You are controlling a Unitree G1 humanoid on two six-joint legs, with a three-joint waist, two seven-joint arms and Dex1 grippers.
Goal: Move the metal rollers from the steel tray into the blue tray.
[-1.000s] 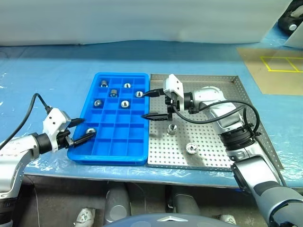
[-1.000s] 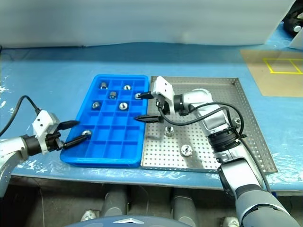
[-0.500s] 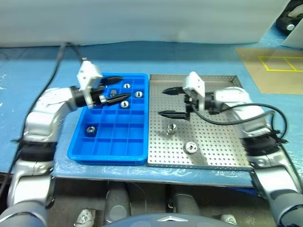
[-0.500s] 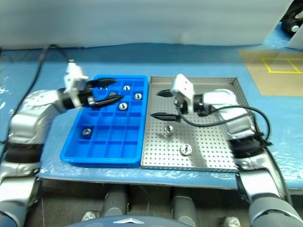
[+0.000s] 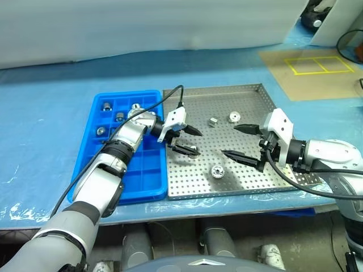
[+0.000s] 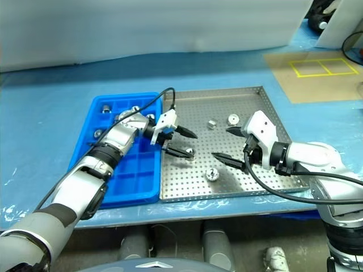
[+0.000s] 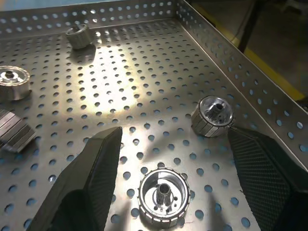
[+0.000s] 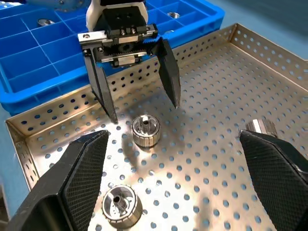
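Having left the blue tray (image 5: pixel 113 170), the left gripper's (image 5: pixel 191 140) empty fingers straddle a roller (image 5: pixel 193 149).

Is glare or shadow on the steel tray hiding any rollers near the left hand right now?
Left wrist view: a bright glare patch on the steel tray floor, away from the roller under the left hand, which reads clearly. Right wrist view: that hand throws a soft shadow beside the roller, hiding nothing. Left eye view: even light, no hot spots on the tray.
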